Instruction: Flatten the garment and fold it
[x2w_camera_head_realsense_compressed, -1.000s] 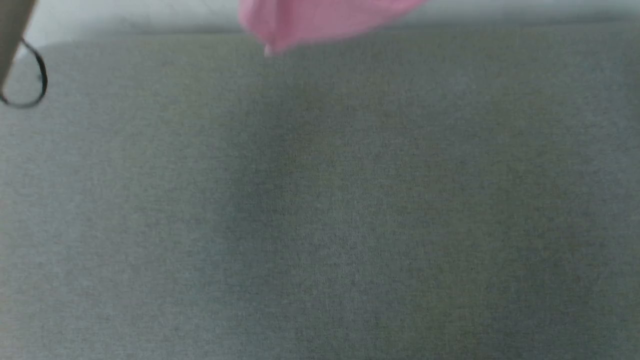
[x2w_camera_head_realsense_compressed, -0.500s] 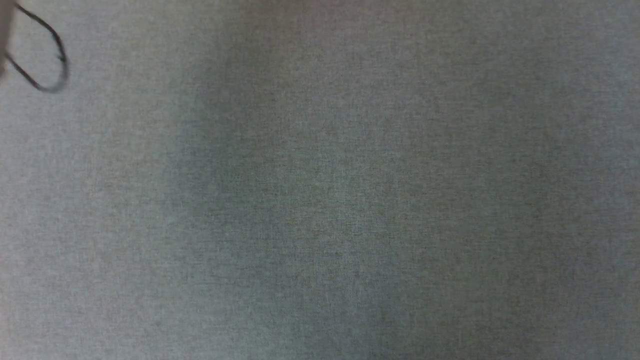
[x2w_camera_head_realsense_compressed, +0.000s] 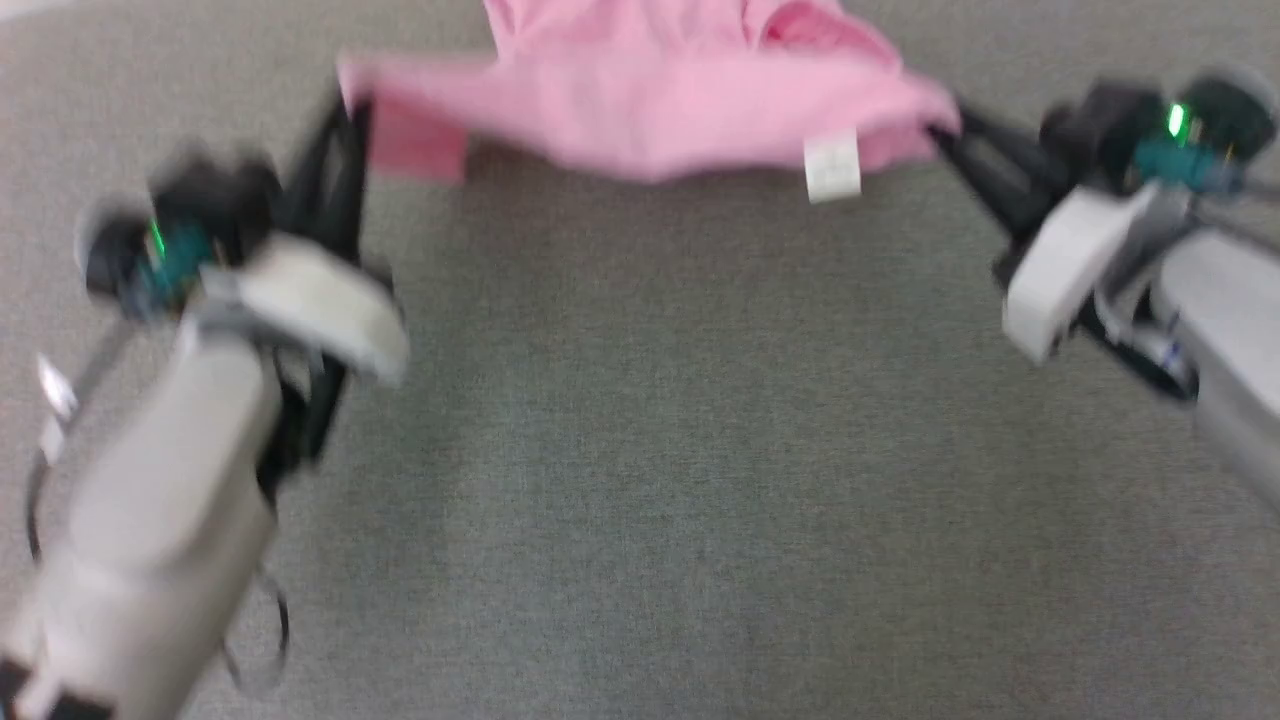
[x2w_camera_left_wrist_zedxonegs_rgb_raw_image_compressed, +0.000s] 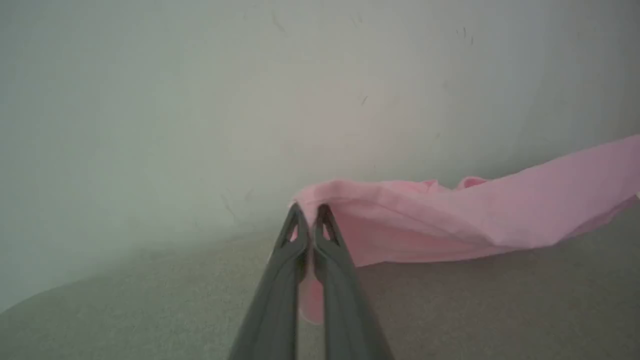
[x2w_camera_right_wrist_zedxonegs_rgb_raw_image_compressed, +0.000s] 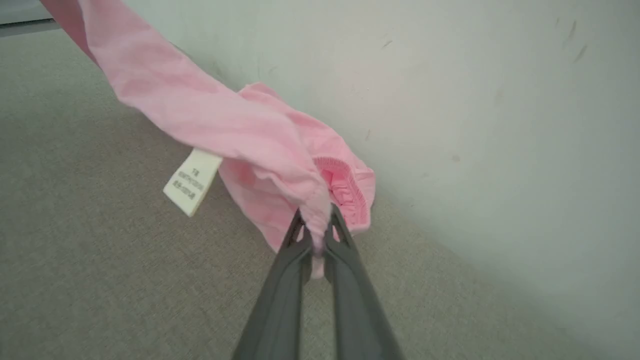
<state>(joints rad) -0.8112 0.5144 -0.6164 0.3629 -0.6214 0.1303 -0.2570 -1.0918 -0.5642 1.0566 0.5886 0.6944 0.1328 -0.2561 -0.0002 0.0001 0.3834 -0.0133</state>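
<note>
The light pink garment (x2w_camera_head_realsense_compressed: 650, 110) hangs stretched between my two grippers above the grey surface, near the far edge. A small white label (x2w_camera_head_realsense_compressed: 832, 166) dangles from its lower edge towards the right. My left gripper (x2w_camera_head_realsense_compressed: 352, 120) is shut on the garment's left corner (x2w_camera_left_wrist_zedxonegs_rgb_raw_image_compressed: 320, 200); in the left wrist view the cloth runs off to the right. My right gripper (x2w_camera_head_realsense_compressed: 945, 135) is shut on the right corner, and the right wrist view shows pink cloth (x2w_camera_right_wrist_zedxonegs_rgb_raw_image_compressed: 250, 130) pinched at the tips (x2w_camera_right_wrist_zedxonegs_rgb_raw_image_compressed: 315, 225), with the gathered elastic hem (x2w_camera_right_wrist_zedxonegs_rgb_raw_image_compressed: 345, 185) just behind and the label (x2w_camera_right_wrist_zedxonegs_rgb_raw_image_compressed: 192, 182) hanging.
A grey fabric-covered surface (x2w_camera_head_realsense_compressed: 680, 480) spreads below the garment. A pale wall (x2w_camera_right_wrist_zedxonegs_rgb_raw_image_compressed: 475, 100) rises right behind the surface's far edge, close to both gripper tips. A thin dark cable loop (x2w_camera_head_realsense_compressed: 255, 630) hangs by my left forearm.
Both arms have swung down a lot, bringing themselves and the stretched garment into the head view; half a second ago it held only grey surface and a cable loop.
</note>
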